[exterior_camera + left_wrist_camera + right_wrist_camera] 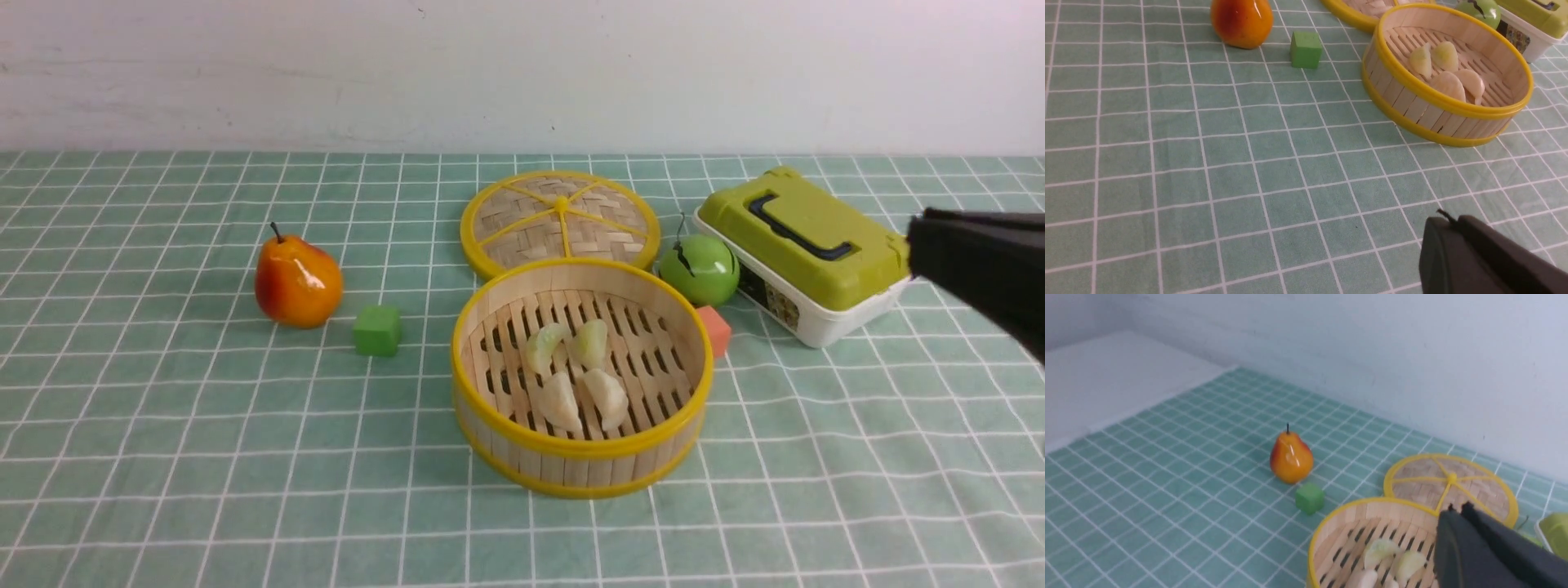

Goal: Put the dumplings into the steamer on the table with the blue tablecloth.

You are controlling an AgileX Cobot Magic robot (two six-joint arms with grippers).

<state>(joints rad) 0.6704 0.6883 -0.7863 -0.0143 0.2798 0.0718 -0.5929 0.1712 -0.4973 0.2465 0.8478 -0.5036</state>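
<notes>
The bamboo steamer (581, 465) (1414, 108) (1331, 535) stands mid-table on the teal grid cloth (204, 457). Inside lie the dumplings: two pale green ones (545, 345) (592, 341) (1421, 61) (1380, 550) behind two cream-white ones (562, 402) (607, 397) (1447, 85). My right gripper (916, 237) (1455, 509) hovers shut and empty to the right of the steamer, high in front of the green-lidded box and off to its right. My left gripper (1447, 220) is shut and empty over bare cloth, short of the steamer; it does not show in the front view.
The woven lid (560, 219) lies flat behind the steamer. A pear (297, 282) and green cube (377, 330) sit to the left. A green apple (699, 269), an orange cube (716, 329) and a green-lidded white box (804, 253) are on the right.
</notes>
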